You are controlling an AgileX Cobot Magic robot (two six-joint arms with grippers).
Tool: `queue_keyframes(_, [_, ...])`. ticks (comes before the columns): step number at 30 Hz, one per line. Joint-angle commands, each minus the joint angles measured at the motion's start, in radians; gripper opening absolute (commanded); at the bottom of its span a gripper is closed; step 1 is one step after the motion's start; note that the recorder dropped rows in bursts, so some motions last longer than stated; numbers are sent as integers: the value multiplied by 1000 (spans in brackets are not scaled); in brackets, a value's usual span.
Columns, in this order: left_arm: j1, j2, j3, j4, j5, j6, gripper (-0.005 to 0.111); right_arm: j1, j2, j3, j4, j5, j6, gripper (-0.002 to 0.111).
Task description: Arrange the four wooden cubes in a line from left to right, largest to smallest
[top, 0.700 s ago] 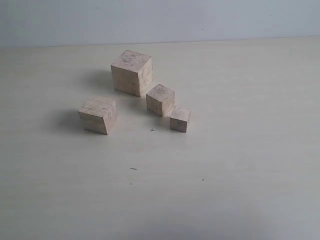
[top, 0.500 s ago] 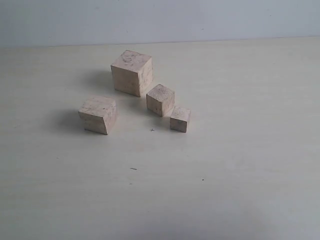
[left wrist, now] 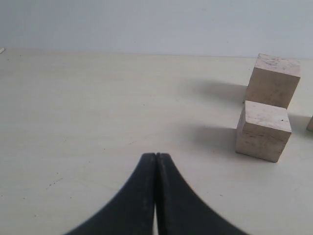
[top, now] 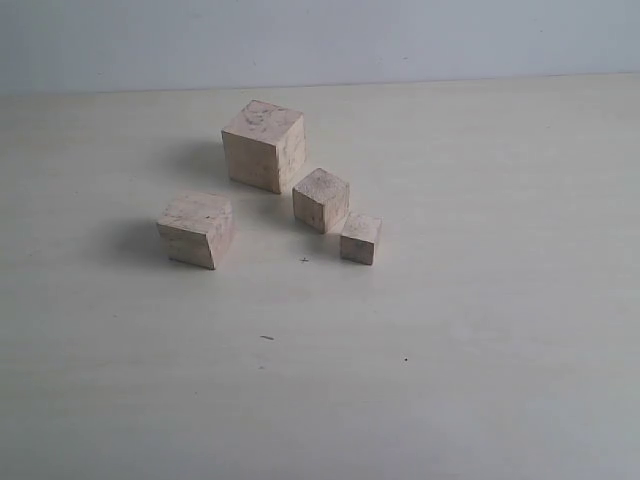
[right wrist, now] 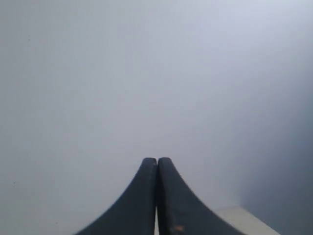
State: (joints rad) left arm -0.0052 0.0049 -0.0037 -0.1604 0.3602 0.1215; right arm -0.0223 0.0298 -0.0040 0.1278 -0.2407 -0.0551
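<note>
Four pale wooden cubes rest on the table. The largest cube (top: 264, 145) stands farthest back. The second-largest cube (top: 196, 229) sits alone to the front left. The third cube (top: 321, 199) and the smallest cube (top: 360, 238) run diagonally to the front right, nearly touching. No arm shows in the exterior view. My left gripper (left wrist: 155, 155) is shut and empty, well above the table, with the second-largest cube (left wrist: 263, 130) and the largest cube (left wrist: 273, 79) ahead and off to one side. My right gripper (right wrist: 157, 160) is shut, facing a blank wall.
The light table (top: 480, 300) spreads wide around the cubes, with a pale grey wall (top: 400, 40) behind its far edge. A corner of the table (right wrist: 239, 218) shows under the right gripper. The edge of another cube (left wrist: 310, 123) peeks in beside the second-largest one.
</note>
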Motion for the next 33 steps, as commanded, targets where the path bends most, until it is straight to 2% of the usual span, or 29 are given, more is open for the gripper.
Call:
queue_keyframes(1, [-8, -5, 4, 6, -6, -1, 0, -1, -6, 4, -3, -101, -1, 0])
queue_keyframes(4, [-8, -5, 4, 6, -6, -1, 0, -1, -6, 3, -12, -109, 12, 0])
queue_keyframes(10, [-8, -5, 4, 6, -6, -1, 0, -1, 37, -157, -17, 53, 30, 0])
queue_keyframes(19, [-8, -5, 4, 6, -6, -1, 0, -1, 347, -446, -17, 176, 105, 0])
queue_keyframes(24, [-8, -5, 4, 6, -6, -1, 0, 134, 569, -578, -17, 232, 92, 0])
queue_keyframes(29, [-8, -5, 4, 6, -6, -1, 0, 307, 798, -704, -17, 323, -102, 0])
queue_keyframes(33, [-8, -5, 4, 6, -6, -1, 0, 450, 1034, -832, -17, 456, -171, 0])
